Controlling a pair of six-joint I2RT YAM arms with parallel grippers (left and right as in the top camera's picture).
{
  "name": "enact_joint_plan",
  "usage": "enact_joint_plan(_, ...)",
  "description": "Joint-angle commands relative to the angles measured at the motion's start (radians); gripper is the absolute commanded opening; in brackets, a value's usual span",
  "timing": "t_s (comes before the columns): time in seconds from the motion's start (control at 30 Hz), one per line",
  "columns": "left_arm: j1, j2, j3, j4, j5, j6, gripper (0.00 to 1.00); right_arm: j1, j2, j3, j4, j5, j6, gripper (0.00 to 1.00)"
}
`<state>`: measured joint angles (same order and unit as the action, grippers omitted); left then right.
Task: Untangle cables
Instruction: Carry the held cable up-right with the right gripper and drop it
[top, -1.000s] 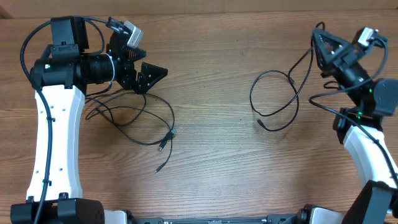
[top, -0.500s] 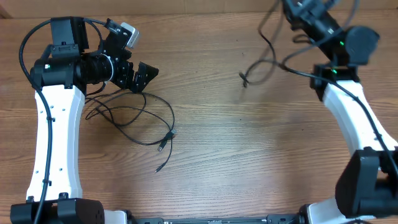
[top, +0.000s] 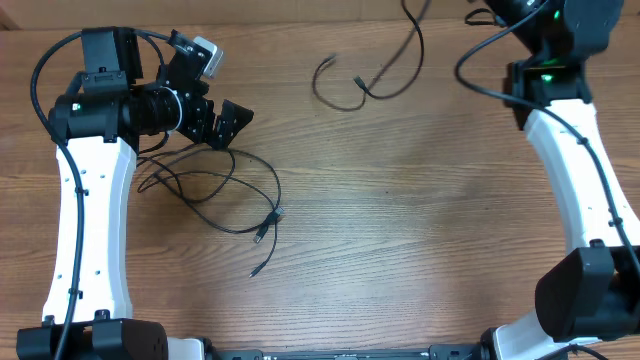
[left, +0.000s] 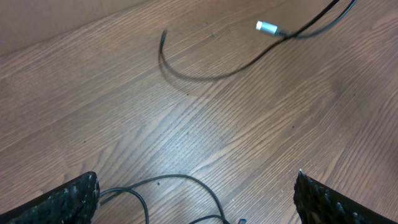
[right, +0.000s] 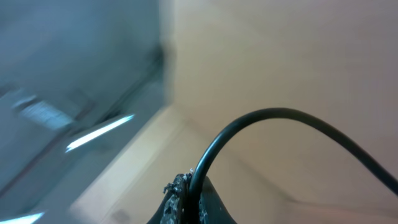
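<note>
Right tool (right: 186, 200): is clenching the lifted cable (top: 372, 88) and holding it high, probably to draw it clear of the others.
Lifted cable: is hanging over the far part of the worktop (top: 420, 240), well apart from the rest.
Left tool (top: 232, 122): is hovering released above the remaining cables (top: 215, 190), which are lying looped beneath it.
Hidden: the right tool is sitting outside the overhead view, and its wrist view is blurring badly.
</note>
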<state>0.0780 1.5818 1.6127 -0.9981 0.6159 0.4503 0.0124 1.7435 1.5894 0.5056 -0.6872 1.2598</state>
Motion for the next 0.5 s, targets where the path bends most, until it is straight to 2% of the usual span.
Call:
enact_joint_plan(0.0, -0.006, -0.013, 0.008, 0.0, 0.0, -0.006, 1.0, -0.084, 0.017, 0.009, -0.082, 0.082, -0.214, 0.04)
enact_joint_plan(0.13, -0.006, -0.013, 0.008, 0.0, 0.0, -0.006, 1.0, -0.164, 0.08, 0.008, -0.109, 0.134, -0.407, 0.04)
enact_joint_plan(0.27, -0.006, -0.013, 0.008, 0.0, 0.0, -0.006, 1.0, -0.231, 0.16, 0.008, -0.111, 0.18, -0.537, 0.04)
enact_joint_plan(0.47, -0.006, -0.013, 0.008, 0.0, 0.0, -0.006, 1.0, -0.317, 0.293, 0.008, -0.066, 0.247, -0.555, 0.04)
